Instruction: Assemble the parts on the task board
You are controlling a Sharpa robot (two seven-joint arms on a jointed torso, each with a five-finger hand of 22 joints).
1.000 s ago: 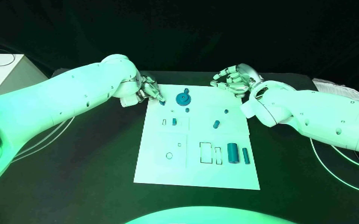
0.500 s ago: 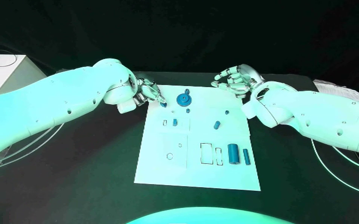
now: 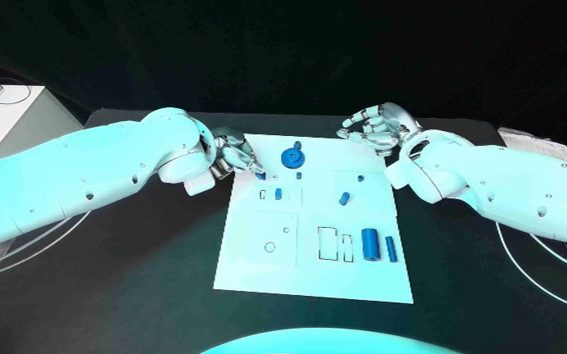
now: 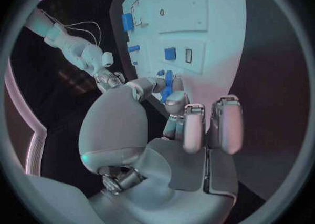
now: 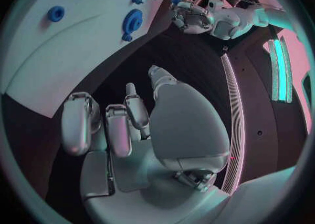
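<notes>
The white task board [image 3: 310, 268] lies in the middle of the black table. My left hand [image 3: 235, 157] hovers at its far left corner and pinches a small blue part [image 4: 168, 84] between thumb and finger. Next to it a blue gear [image 3: 291, 156] stands on the board. A small blue piece [image 3: 278, 194] sits in a slot below the gear, and another blue part [image 3: 344, 198] lies mid-board. A blue cylinder [image 3: 369, 243] and a thin bar [image 3: 390, 247] lie at the right. My right hand [image 3: 376, 127] hangs past the far right corner, fingers loosely curled, holding nothing.
Outlined slots [image 3: 326, 242] and small holes [image 3: 269, 247] mark the board's near half. A pale box [image 3: 26, 112] stands off the table at the far left. Cables [image 3: 526, 251] trail on the table by the right arm.
My left hand has risen a little over the board's left edge, still pinching the blue part. The right hand has stayed in place.
</notes>
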